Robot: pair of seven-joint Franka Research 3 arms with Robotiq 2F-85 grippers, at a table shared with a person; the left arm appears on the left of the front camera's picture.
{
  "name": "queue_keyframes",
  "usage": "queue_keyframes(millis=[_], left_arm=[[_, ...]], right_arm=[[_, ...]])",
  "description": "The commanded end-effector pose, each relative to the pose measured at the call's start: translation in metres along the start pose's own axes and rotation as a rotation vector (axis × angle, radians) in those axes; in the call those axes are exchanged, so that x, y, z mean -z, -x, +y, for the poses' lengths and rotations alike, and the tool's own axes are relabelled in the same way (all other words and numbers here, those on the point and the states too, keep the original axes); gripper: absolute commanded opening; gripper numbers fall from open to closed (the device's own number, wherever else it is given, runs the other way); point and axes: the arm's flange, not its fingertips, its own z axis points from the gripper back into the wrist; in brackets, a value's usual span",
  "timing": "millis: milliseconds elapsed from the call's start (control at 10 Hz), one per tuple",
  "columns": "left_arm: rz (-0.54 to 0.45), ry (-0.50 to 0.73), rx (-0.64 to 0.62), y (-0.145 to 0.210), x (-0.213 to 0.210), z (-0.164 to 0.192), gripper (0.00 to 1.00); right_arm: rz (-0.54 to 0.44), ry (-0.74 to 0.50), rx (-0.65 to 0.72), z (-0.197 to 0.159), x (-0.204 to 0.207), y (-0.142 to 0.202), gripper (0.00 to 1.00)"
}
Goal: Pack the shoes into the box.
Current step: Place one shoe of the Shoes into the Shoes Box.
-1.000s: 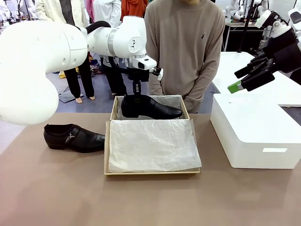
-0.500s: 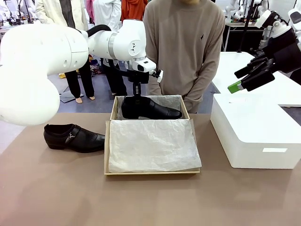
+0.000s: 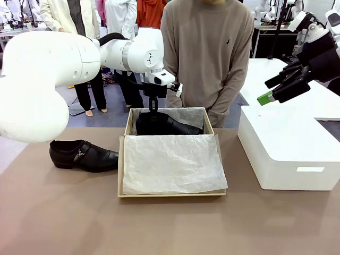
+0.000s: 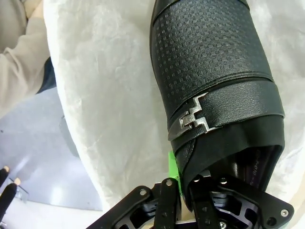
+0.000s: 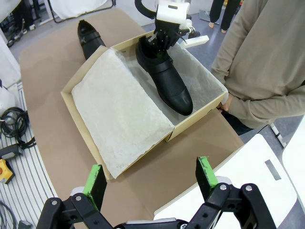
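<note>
Two shoes: one shoe [image 3: 169,124] lies in the far half of the box [image 3: 121,164] on tissue paper [image 3: 172,163], its heel collar clamped by the left jaws, which point straight down from the outstretched left arm [image 3: 79,53]. The second shoe [image 3: 83,154] rests on the counter [image 3: 64,212], left of the box. The right jaws stand wide apart, raised over the white box [image 3: 289,154].

— What furniture is showing here?
— A brown table [image 3: 53,223] is filling the foreground, and a white table [image 3: 257,74] is standing farther back on the right.
— And the floor?
— A pale grey-blue floor [image 3: 112,116] is stretching beyond the brown table, and people [image 3: 64,13] are standing on it at the back. Beside the table, black cables [image 5: 14,117] are lying on what may be a ribbed grey mat [image 5: 21,186].
</note>
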Motion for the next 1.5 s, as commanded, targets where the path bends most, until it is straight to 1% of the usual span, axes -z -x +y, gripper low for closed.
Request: queue_keyframes(millis=[0, 300, 600, 800, 900, 1100, 1300, 1400], left_arm=[[-0.007, 0.025, -0.015, 0.001, -0.003, -0.004, 0.00], [-0.009, 0.028, -0.025, 0.002, -0.002, -0.002, 0.00], [-0.012, 0.045, -0.015, 0.002, -0.004, -0.002, 0.57], [-0.007, 0.053, -0.021, 0.003, -0.019, -0.004, 0.96], [0.000, 0.057, -0.032, 0.005, -0.029, -0.004, 1.00], [0.010, 0.050, -0.044, 0.010, -0.052, -0.002, 1.00], [0.005, 0.056, -0.048, 0.019, -0.062, 0.004, 1.00], [0.033, 0.225, 0.043, 0.029, -0.043, 0.020, 1.00]], right_arm=[[-0.013, -0.009, 0.000, 0.000, 0.000, -0.001, 1.00], [-0.013, -0.009, 0.000, 0.000, 0.000, -0.001, 1.00], [-0.013, -0.009, 0.000, 0.000, 0.000, -0.001, 1.00], [-0.013, -0.009, 0.000, 0.000, 0.000, -0.001, 1.00], [-0.013, -0.009, 0.000, 0.000, 0.000, -0.001, 1.00], [-0.013, -0.009, 0.000, 0.000, 0.000, -0.001, 1.00], [-0.013, -0.009, 0.000, 0.000, 0.000, -0.001, 1.00], [-0.013, -0.009, 0.000, 0.000, 0.000, -0.001, 1.00]])
